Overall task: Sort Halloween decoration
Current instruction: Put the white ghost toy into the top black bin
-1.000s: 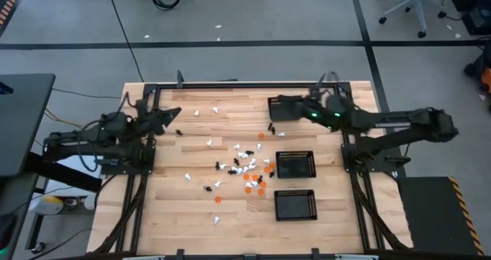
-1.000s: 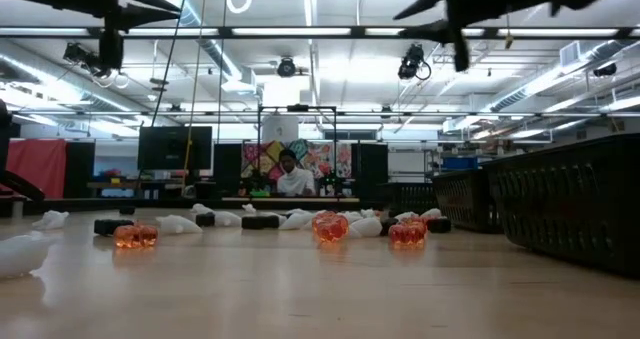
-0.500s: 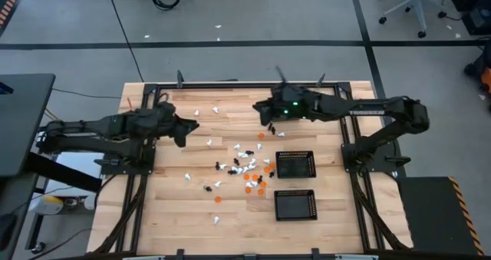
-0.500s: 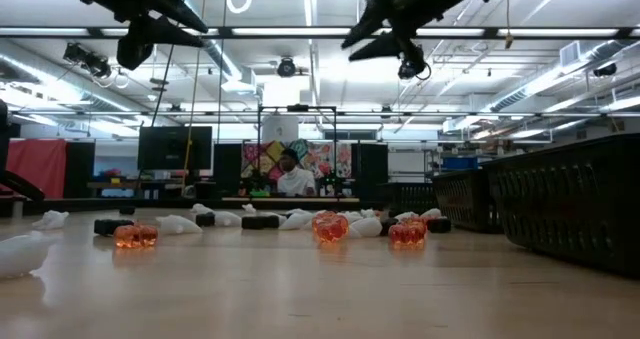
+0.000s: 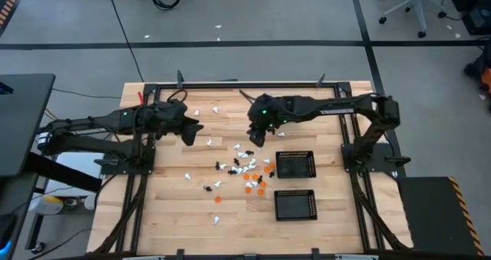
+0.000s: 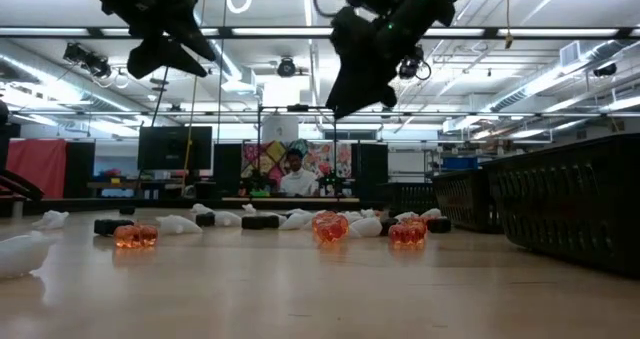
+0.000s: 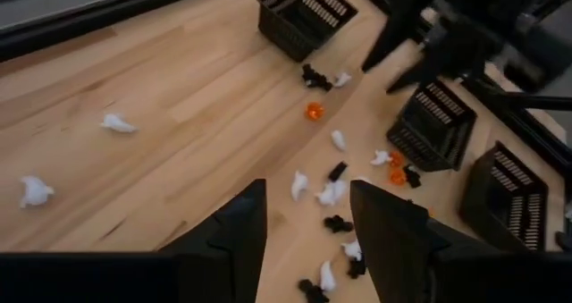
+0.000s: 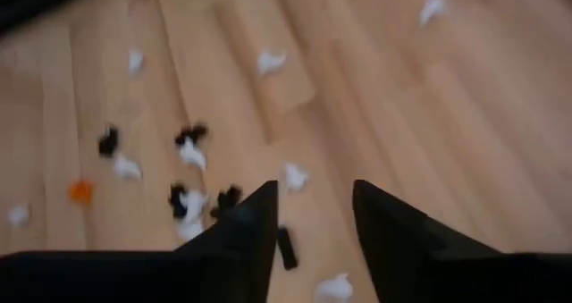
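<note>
The Halloween decoration [image 5: 245, 168] is a scatter of tiny white, orange and black figures lying on the wooden table's middle. A few white ones [image 5: 209, 143] lie apart toward the far left. My left gripper [image 5: 192, 133] hovers open above the table, left of the scatter. In its wrist view the open fingers [image 7: 308, 240] frame white and black figures [image 7: 331, 196]. My right gripper [image 5: 255, 136] hovers open over the scatter's far edge. In its wrist view [image 8: 313, 240] it points down at white and black figures [image 8: 192, 151]. The low view shows both grippers high above the figures [image 6: 330, 226].
Two black mesh trays [image 5: 295, 165] [image 5: 295, 205] stand right of the scatter. A third tray [image 7: 304, 12] stands toward the far edge, under my right arm. In the low view a tray wall [image 6: 570, 209] stands at the right. A person sits in the room beyond.
My left gripper has moved toward the table's right edge, nearer the scatter. My right gripper has swung from over the far tray toward the table's left and near edges. It has also come down over the scatter's far edge. The figures lie as before.
</note>
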You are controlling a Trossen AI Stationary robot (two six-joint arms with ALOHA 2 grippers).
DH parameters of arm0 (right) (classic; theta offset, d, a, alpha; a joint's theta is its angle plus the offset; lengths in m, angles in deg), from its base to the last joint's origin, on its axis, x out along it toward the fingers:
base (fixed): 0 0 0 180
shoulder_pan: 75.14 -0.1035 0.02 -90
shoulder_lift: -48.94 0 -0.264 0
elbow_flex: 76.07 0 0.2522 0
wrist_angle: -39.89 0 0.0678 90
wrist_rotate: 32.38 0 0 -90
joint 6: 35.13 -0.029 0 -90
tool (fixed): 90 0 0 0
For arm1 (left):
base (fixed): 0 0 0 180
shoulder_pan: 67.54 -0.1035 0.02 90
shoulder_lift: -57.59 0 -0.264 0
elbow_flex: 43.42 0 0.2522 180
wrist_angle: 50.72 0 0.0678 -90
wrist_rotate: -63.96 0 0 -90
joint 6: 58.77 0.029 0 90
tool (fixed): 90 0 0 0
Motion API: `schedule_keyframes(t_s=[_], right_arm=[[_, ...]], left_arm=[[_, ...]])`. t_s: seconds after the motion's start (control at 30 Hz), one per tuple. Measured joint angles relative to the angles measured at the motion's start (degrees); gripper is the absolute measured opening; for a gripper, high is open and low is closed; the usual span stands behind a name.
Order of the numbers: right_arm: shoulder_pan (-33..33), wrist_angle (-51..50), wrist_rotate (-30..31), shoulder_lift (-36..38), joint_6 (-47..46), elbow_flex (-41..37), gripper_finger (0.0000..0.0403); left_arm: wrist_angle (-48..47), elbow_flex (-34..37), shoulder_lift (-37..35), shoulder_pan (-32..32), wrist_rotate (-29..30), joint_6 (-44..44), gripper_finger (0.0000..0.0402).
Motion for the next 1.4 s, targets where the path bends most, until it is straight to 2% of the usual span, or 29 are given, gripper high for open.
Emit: schedule_keyframes(t_s=[0.13, 0.27, 0.43, 0.9, 1.07, 1.2, 1.4], right_arm=[[-0.9, -3.3, -1.1, -2.8, 4.5, 0.0, 0.0225], [-1.9, -4.7, 0.4, -5.4, 10.8, 0.0, 0.0279], [-2.8, -6.0, 1.3, -8.7, 16.2, 0.0, 0.0305], [-3.5, -7.5, 7.1, -16.0, 24.1, 0.0, 0.0277], [-3.7, -8.2, 7.3, -17.3, 25.7, 0.3, 0.0263], [-3.8, -8.2, 7.7, -17.2, 25.7, 0.2, 0.024], [-3.9, -8.4, 7.8, -17.3, 26.2, 0.1, 0.0184]], left_arm=[[0.1, 0.0, 0.0, -1.1, 0.0, 0.1, 0.0172], [1.1, 0.0, 0.0, -2.4, 1.7, 1.3, 0.0172], [3.3, 0.0, 0.0, -4.0, 3.1, 1.9, 0.0172], [3.9, 0.0, 0.0, -4.4, 3.1, 1.4, 0.0172], [3.9, 0.0, 0.0, -4.4, 3.1, 1.3, 0.0172], [3.9, 0.0, 0.0, -4.4, 3.1, 1.3, 0.0172], [4.7, 0.0, 0.0, -4.4, 3.6, 1.3, 0.0172]])
